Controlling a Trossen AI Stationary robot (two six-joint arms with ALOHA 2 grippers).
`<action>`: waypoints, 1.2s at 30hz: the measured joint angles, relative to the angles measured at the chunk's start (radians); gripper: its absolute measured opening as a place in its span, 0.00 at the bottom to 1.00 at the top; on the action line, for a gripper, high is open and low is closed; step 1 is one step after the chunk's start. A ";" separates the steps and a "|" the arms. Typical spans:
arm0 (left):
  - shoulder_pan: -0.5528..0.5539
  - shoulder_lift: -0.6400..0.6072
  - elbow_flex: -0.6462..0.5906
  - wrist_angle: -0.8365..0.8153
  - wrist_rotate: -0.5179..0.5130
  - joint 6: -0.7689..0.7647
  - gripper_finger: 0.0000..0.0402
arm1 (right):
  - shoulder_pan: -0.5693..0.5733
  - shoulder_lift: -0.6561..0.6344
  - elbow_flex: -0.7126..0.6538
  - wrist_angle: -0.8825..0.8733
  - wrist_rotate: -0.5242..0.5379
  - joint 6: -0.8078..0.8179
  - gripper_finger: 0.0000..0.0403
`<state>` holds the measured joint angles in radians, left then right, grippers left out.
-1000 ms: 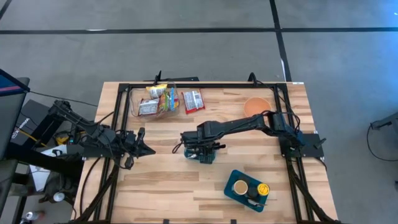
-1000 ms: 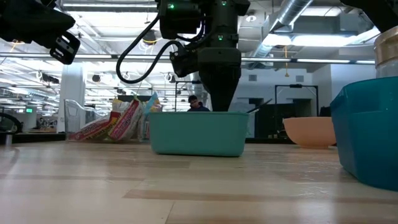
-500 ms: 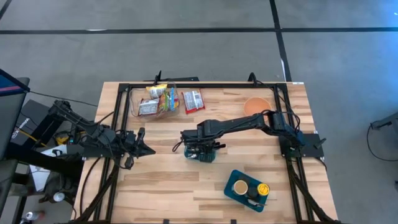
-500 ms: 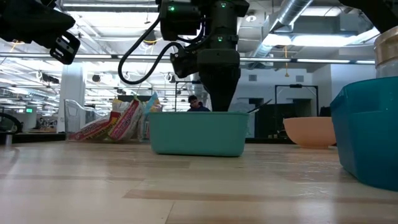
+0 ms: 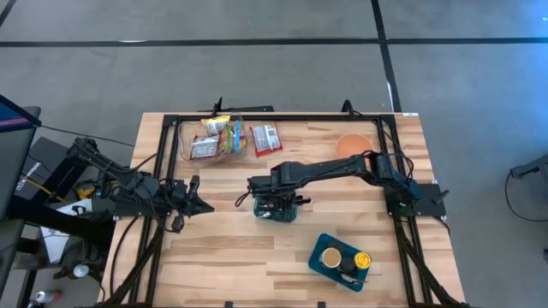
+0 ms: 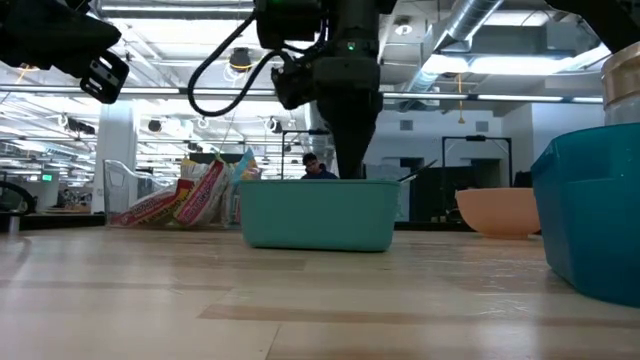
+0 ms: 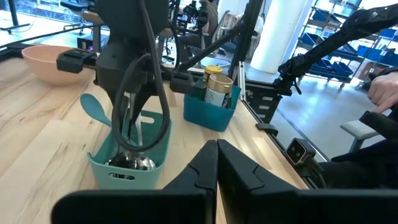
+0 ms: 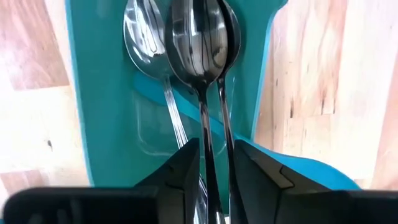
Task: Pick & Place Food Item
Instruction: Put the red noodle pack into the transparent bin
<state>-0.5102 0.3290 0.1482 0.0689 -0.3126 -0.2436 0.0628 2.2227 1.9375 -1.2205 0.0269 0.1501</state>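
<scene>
Pincer on my right arm [image 8: 214, 165] hangs inside the teal bin [image 5: 276, 210] at mid-table, fingers [image 8: 180, 171] slightly parted around the handle of a metal spoon [image 8: 199, 43]; I can't tell if they actually pinch it. More spoons lie in that bin. My left pincer [image 7: 216, 163] is pressed together, hovering near the table's left edge. Snack packets [image 5: 218, 137] sit at the far side, well apart from the bin.

From above I see a grey concrete floor [image 5: 257, 77] crossed by dark lines around the wooden counter [image 5: 223, 257]. Across it, I look into an open hall with exposed ceiling ducts [image 6: 480, 25], strip lights [image 6: 505, 65] and blue shelving [image 7: 339, 59].
</scene>
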 joint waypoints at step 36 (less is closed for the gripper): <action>0.000 0.000 0.000 0.008 0.000 0.000 0.00 | 0.076 -0.066 0.096 0.085 -0.004 -0.099 0.01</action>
<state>-0.5100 0.3292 0.1482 0.0765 -0.3126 -0.2436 0.1389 2.1567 2.0335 -1.1353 0.0231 0.0511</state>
